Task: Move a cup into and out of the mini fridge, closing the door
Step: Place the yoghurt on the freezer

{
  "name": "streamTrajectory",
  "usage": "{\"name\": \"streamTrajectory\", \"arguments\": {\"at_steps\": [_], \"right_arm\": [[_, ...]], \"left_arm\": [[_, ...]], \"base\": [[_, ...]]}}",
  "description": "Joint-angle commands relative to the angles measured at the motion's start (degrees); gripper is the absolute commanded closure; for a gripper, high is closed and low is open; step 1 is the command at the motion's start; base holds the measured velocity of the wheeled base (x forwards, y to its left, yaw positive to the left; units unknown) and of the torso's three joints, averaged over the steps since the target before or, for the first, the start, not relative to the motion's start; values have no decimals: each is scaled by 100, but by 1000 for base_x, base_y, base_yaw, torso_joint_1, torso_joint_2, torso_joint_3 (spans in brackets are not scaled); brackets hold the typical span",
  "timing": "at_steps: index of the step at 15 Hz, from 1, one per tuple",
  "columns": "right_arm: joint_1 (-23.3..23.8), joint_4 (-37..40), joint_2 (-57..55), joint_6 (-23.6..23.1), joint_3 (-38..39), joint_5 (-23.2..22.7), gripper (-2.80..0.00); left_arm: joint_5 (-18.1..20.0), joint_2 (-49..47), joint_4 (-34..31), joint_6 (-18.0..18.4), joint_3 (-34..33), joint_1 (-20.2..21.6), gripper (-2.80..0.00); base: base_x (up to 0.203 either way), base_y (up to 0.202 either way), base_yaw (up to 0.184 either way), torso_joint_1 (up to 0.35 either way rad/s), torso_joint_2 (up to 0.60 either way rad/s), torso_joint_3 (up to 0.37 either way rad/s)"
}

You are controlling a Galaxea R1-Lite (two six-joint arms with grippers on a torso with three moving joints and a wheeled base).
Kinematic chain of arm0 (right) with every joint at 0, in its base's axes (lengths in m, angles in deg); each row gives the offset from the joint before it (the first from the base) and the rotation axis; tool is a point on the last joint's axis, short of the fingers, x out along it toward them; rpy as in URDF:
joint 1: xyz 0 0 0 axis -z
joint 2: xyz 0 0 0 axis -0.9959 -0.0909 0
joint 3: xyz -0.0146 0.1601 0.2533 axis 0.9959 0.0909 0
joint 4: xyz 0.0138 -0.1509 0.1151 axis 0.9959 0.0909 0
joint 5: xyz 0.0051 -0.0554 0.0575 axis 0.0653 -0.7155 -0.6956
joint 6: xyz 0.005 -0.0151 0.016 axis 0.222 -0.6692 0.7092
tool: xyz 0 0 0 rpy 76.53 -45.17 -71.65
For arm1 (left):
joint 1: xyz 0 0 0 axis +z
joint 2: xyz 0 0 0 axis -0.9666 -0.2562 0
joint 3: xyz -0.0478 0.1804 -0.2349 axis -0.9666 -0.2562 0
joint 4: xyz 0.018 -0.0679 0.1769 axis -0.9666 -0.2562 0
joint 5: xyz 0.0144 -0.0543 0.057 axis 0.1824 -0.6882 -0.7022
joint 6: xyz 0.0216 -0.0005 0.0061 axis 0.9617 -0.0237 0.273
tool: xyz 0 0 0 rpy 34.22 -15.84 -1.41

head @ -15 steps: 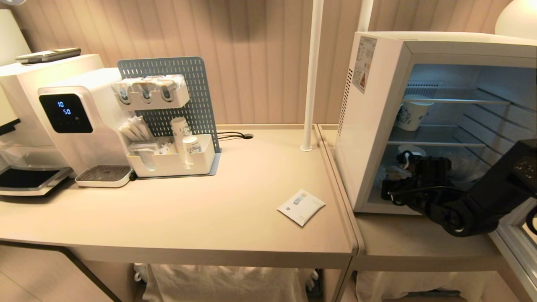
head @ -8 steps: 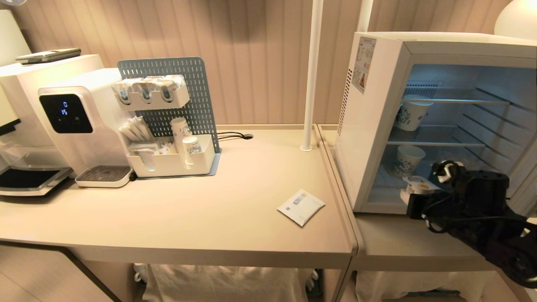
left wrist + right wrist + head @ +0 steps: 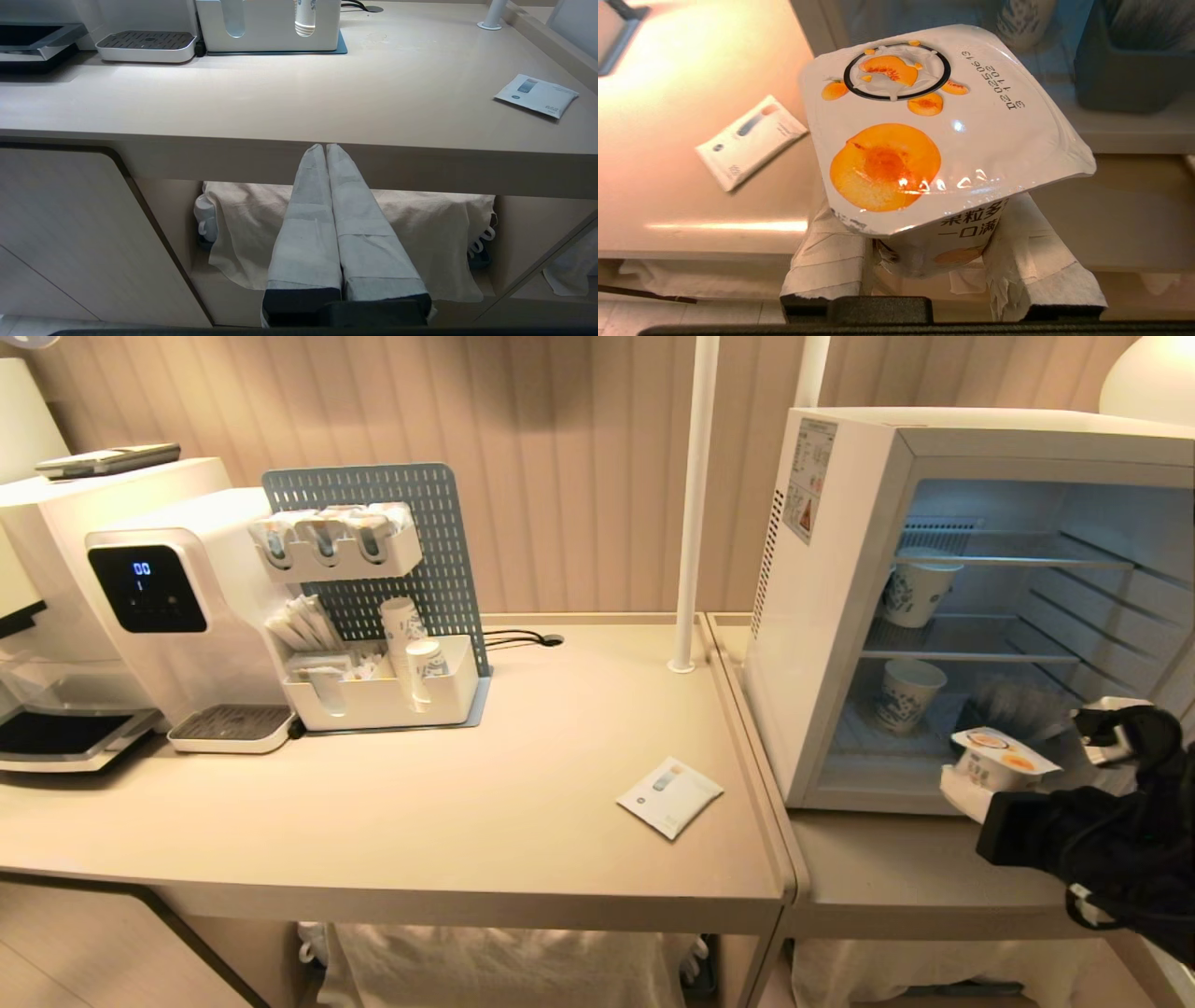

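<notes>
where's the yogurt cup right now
The cup is clamped in the right gripper, low on the head view's right, just outside the mini fridge opening, above the counter.

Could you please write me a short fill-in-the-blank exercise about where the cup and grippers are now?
1. The right gripper is shut on the ____.
2. The fridge door stands ____.
3. The cup is held just ____ the fridge, at its front.
4. The left gripper is ____, below the counter edge.

Missing words: cup; open; outside; shut
</notes>
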Motion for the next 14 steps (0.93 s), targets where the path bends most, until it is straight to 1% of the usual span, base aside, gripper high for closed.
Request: {"name": "streamTrajectory", "arguments": {"at_steps": [1,3,4,6,7,9,10,14], "right_arm": [[-133,884,1356,3,-229,8,0],[-242,2312,2206,9,-959,14,0],[-278,3002,2425,11,-1524,17,0],[-318,4033,2614,3,-2531,32,0],[-329,4369,2615,-14,-2941,44,0],[-341,4808,2499,-40,-3483,57,0],[-343,4878,2435,-47,-3565,59,0],[-335,4821,2229,-39,-3741,93,0]], "left_arm": [[-4,-7,0,-4,-9,-2,0],[-4,-7,0,-4,-9,-2,0],[-4,-7,0,-4,-9,-2,0],[-4,-7,0,4,-9,-2,0],[-4,-7,0,-4,-9,-2,0],[-4,-7,0,0,-9,-2,0],[-4,-7,0,4,-9,-2,0],[-4,-7,0,4,-9,-2,0]], "base": [[0,0,0,0,0,0],[0,0,0,0,0,0],[0,0,0,0,0,0],[0,0,0,0,0,0],[0,0,0,0,0,0],[0,0,0,0,0,0],[0,0,0,0,0,0],[0,0,0,0,0,0]]}}
